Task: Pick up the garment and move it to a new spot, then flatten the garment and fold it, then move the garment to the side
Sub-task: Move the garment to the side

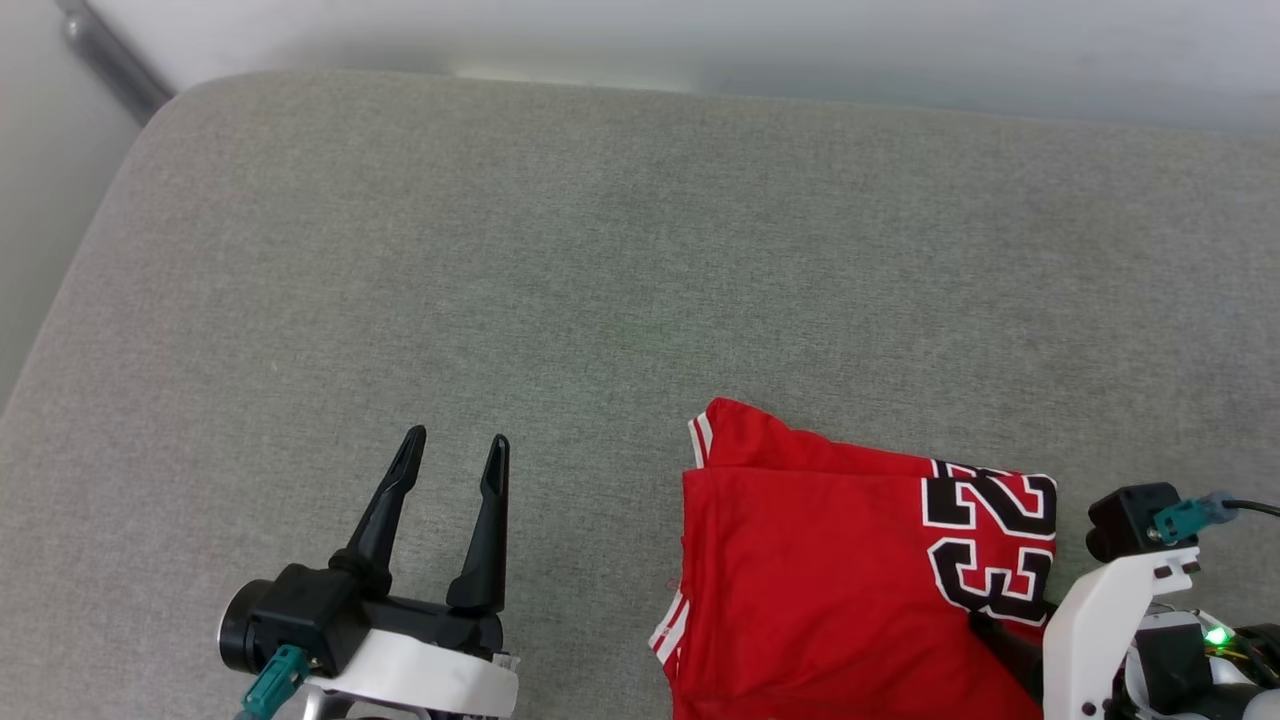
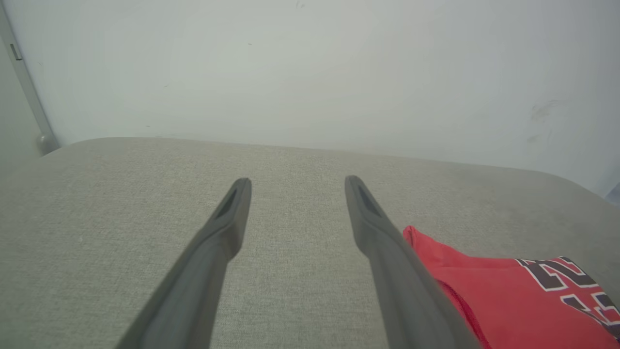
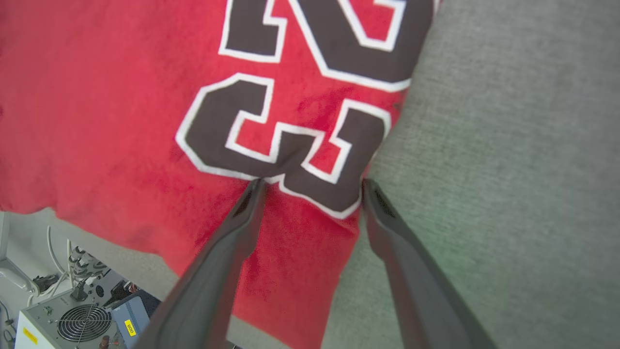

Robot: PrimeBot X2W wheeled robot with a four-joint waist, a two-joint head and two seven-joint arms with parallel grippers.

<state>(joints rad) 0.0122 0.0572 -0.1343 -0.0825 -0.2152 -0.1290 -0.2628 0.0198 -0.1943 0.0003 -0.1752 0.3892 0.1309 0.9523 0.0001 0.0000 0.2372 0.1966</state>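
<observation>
We see the red jersey (image 1: 820, 560) lying folded and flat on a grey upholstered surface (image 1: 600, 250), at about 5 o'clock in the head view. It runs down out of that view's bottom edge. Its black number 23 (image 1: 990, 540), outlined in white, sits toward the 3 o'clock side of the fabric. Red-and-white striped trim (image 1: 700, 432) shows at the corners on its 9 o'clock side.

The left pincer (image 1: 457, 437) is at 7 o'clock in the head view, well apart from the jersey. Its two dark fingers are spread wide and hold nothing, and only bare grey upholstery lies between them.

In its own wrist view, the right pincer (image 3: 314, 182) is also spread wide, gripping nothing. One fingertip rests on the red fabric at the foot of the 3, and the other is just at the jersey's edge, where it meets the upholstery.

A white wall (image 1: 700, 40) stands at 12 o'clock, with a grey pipe (image 1: 110, 60) at 11 o'clock. In the right wrist view, a white box with a fan grille (image 3: 82, 325) and some cables (image 3: 53, 252) sit at 7 o'clock, past the surface's edge.
</observation>
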